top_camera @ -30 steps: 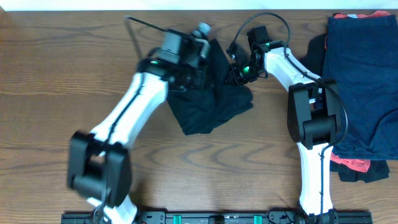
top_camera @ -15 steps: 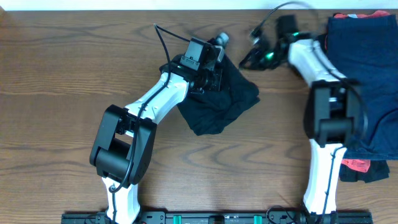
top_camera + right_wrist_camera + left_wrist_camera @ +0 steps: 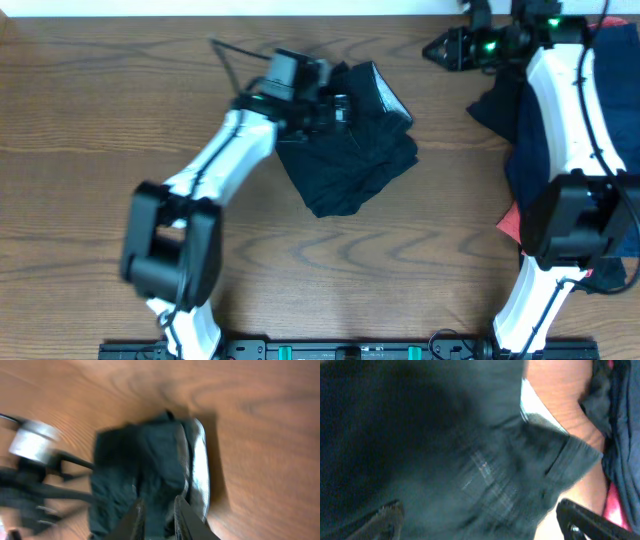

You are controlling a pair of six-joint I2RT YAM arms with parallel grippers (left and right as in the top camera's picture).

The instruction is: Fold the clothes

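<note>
The left gripper (image 3: pixel 479 510), jaws wide apart, hovers over the black shorts (image 3: pixel 345 170) crumpled on the table (image 3: pixel 100 100); they look soft and limp, probably best pinched at a hem, while the right gripper (image 3: pixel 157 510) is barely parted and empty.

Shorts (image 3: pixel 352 160) at table (image 3: pixel 100 200) centre beneath left end effector (image 3: pixel 338 102); pile of clothes (image 3: pixel 622 110) at right edge.

We see bare table (image 3: pixel 420 270) between the arms — lots of room. The shorts (image 3: pixel 345 165) and left arm (image 3: pixel 215 165) block the middle; the pile (image 3: pixel 615 110) and right arm (image 3: pixel 575 100) fill the right side.
</note>
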